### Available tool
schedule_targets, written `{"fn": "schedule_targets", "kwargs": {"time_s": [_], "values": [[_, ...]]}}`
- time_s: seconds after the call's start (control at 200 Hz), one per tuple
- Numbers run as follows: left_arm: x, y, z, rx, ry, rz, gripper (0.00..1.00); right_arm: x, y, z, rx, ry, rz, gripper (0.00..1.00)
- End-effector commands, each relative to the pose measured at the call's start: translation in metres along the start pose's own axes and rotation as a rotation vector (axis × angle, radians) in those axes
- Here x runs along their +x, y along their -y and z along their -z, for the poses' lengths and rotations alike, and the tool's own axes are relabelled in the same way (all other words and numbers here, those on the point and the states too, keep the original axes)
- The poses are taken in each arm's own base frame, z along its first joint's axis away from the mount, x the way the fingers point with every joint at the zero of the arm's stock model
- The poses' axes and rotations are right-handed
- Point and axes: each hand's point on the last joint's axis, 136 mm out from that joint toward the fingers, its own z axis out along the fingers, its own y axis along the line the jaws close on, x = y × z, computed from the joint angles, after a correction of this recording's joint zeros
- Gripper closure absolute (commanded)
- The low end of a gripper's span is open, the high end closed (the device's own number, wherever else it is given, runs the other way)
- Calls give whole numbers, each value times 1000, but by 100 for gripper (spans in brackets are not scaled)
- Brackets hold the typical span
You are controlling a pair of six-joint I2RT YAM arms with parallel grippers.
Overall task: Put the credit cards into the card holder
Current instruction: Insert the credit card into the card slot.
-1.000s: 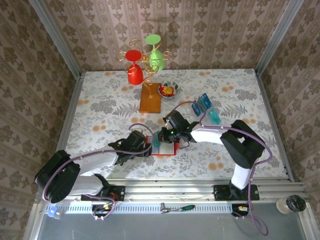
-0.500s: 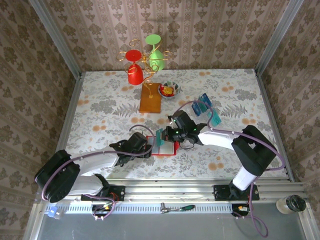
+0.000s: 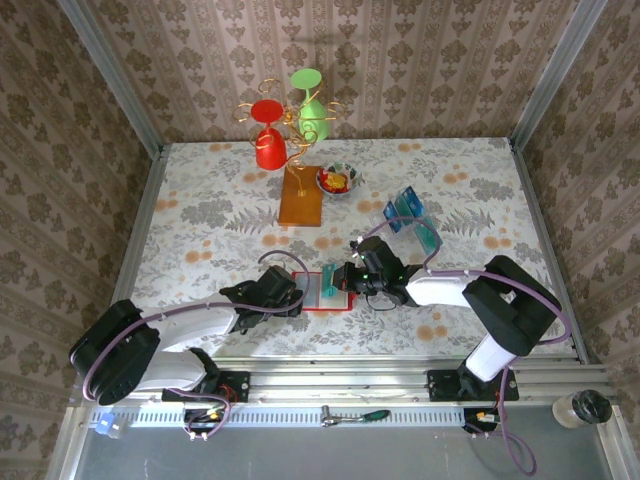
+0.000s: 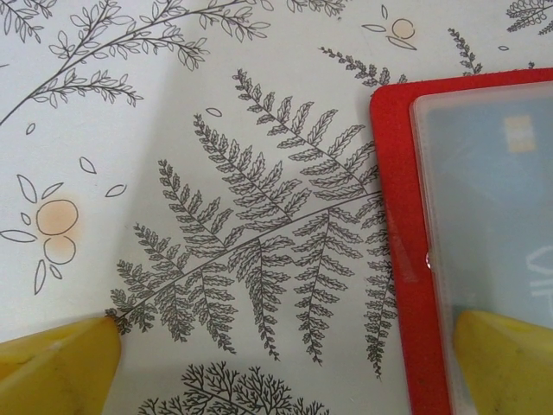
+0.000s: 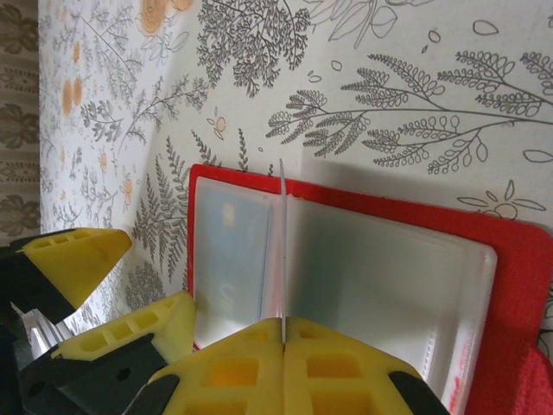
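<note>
The card holder [image 4: 402, 216] lies open on the near table [image 3: 200, 220], a credit card [image 4: 510, 207] under its clear sleeve [image 4: 432, 173], lettering unreadable. The right tool [image 5: 282, 333] pinches an upright credit card [image 5: 282, 242]; the left tool [image 4: 281, 372] gapes wide. Overhead, more cards [image 3: 405, 207] stand beyond.

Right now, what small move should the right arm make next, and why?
Probably keep the right gripper shut and guide its card into the empty sleeve: its jaws pinch an upright card not yet in the card holder, one card lies pocketed beside it, and more cards wait unloaded.
</note>
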Motion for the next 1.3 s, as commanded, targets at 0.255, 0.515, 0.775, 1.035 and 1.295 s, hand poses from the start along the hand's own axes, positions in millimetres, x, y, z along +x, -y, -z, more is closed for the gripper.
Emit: {"fn": "schedule_targets", "kwargs": {"time_s": [0.255, 0.515, 0.775, 1.035, 1.295], "values": [[12, -10, -3, -51, -35, -1, 0, -17, -11, 4, -79, 108, -22, 100], [12, -9, -2, -48, -35, -1, 0, -13, -6, -4, -89, 102, -46, 100], [12, -9, -2, -45, -34, -3, 0, -10, 2, -10, -82, 98, -65, 100], [12, -9, -2, -44, -32, -2, 0, -5, 8, -15, -76, 91, -77, 100], [12, -9, -2, -44, -31, -3, 0, -1, 13, -16, -73, 85, -83, 100]]}}
